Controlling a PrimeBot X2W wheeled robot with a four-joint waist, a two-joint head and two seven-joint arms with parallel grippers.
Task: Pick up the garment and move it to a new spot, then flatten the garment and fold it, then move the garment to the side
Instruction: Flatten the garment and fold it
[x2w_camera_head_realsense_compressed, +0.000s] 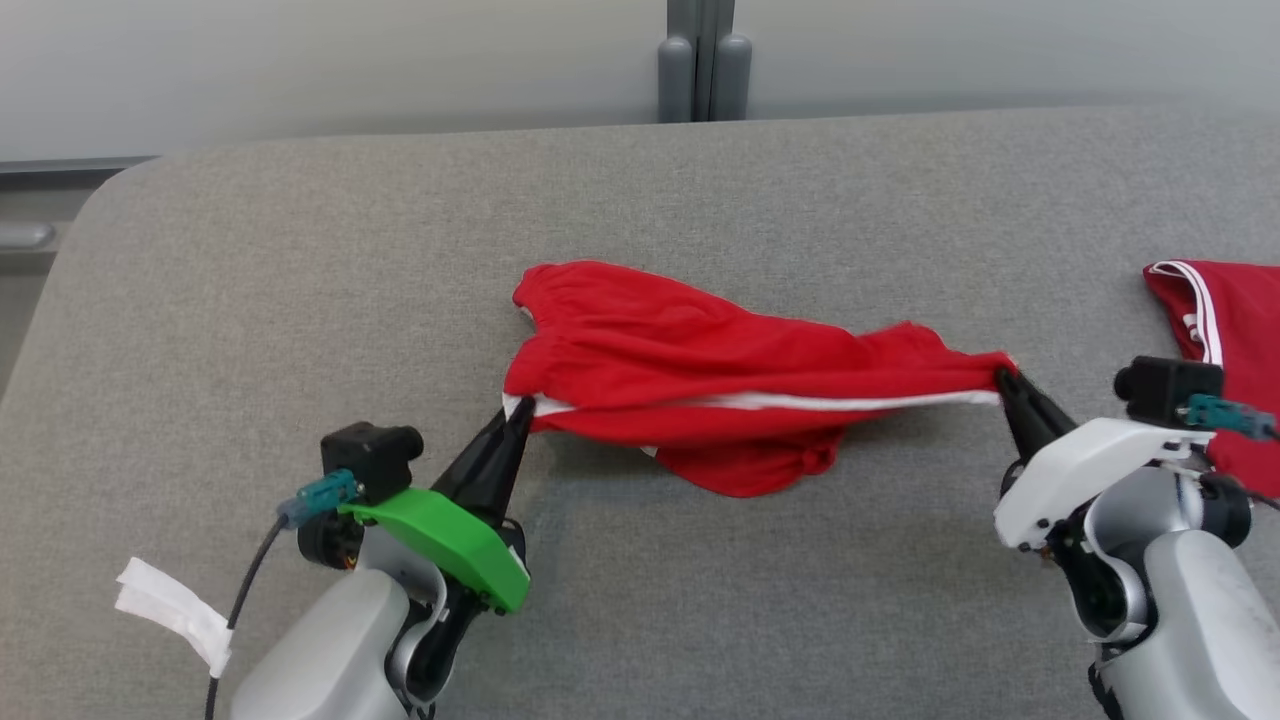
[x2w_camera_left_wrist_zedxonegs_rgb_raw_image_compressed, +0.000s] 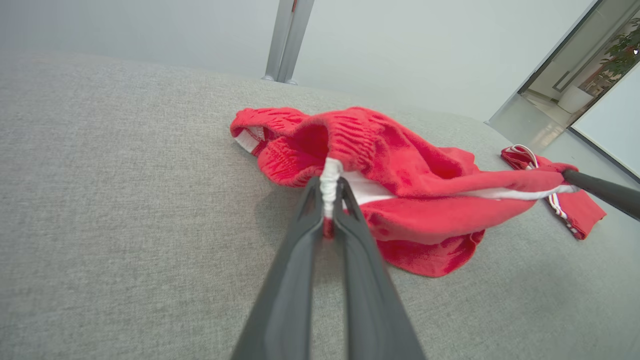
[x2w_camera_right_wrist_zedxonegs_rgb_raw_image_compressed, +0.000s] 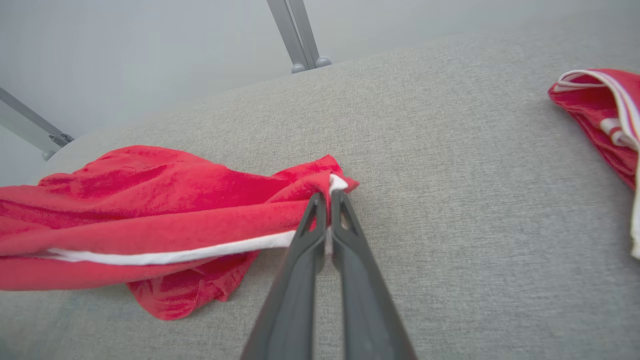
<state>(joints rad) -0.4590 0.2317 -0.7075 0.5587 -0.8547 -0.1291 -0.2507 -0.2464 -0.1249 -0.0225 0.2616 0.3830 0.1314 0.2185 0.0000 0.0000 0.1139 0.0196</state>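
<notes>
head cam: high, facing down | wrist cams: low, close over grey fabric tabletop (x2w_camera_left_wrist_zedxonegs_rgb_raw_image_compressed: 100, 200) | all share red white-striped garment (x2w_camera_head_realsense_compressed: 700, 370)

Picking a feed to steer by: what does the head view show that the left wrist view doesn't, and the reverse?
Head view: a white scrap and the green bracket behind the left tool. Left wrist view: a doorway with a plant. Both: the red garment stretched from left tool to right tool, both shut on it, and a second red garment.

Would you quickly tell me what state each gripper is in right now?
Left gripper: closed on the red garment.
Right gripper: closed on the same garment.
</notes>
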